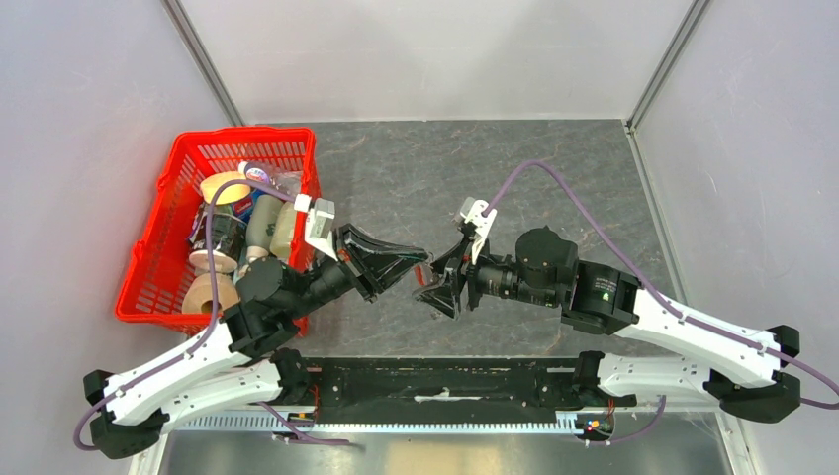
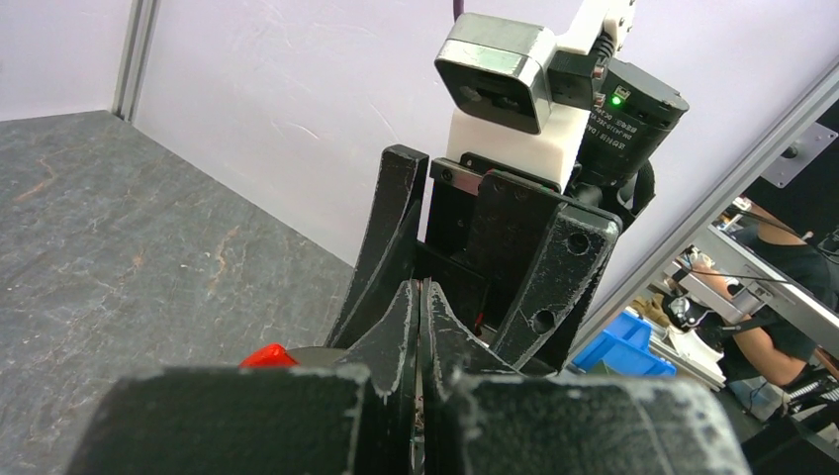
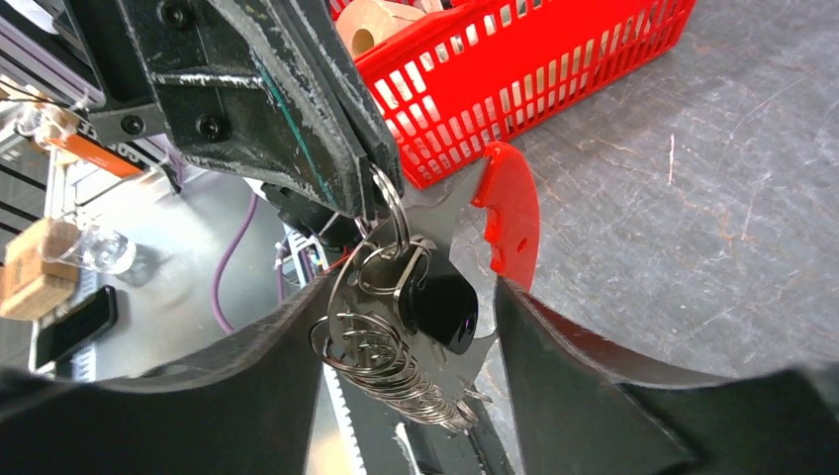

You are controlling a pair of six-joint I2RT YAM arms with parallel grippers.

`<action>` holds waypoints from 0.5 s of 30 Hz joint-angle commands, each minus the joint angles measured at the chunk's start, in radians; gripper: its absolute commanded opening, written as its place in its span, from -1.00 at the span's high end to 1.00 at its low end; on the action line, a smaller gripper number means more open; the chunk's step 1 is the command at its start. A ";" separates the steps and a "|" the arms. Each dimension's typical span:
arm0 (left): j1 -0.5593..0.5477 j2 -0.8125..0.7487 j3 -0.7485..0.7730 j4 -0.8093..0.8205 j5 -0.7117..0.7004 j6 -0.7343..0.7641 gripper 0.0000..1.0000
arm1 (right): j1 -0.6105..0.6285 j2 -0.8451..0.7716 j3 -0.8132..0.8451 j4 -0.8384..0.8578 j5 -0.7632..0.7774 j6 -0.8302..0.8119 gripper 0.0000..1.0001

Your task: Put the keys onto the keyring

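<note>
Left gripper [image 2: 420, 302], pressed together, pinches the keyring [image 3: 396, 371] aloft, presenting it. Right gripper [image 3: 411, 297] is spread, the dangling keys [image 3: 440, 309] between its fingers, probably to seat them.

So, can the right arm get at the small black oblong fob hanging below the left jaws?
Probably yes. The small black oblong fob hangs between the right jaws, which stand apart on either side of it. Only the small rings of the grey metal keyring crowd it.
</note>
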 commanded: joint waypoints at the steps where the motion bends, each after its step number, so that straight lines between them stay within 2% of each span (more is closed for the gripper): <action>1: 0.000 -0.001 0.036 0.058 0.033 -0.024 0.96 | 0.005 -0.035 0.005 0.013 0.023 -0.009 -0.50; 3: 0.001 -0.005 0.045 0.043 0.042 -0.023 0.96 | 0.006 -0.055 0.031 -0.042 -0.010 -0.010 -0.64; 7: 0.000 -0.013 0.063 0.027 0.087 -0.014 0.96 | 0.006 -0.121 0.087 -0.188 -0.042 -0.037 -0.71; 11: 0.000 -0.004 0.107 0.004 0.211 0.000 0.96 | 0.006 -0.205 0.129 -0.302 -0.003 -0.084 -0.78; 15: 0.000 0.025 0.156 -0.008 0.364 -0.018 0.95 | 0.006 -0.227 0.183 -0.383 -0.083 -0.127 -0.86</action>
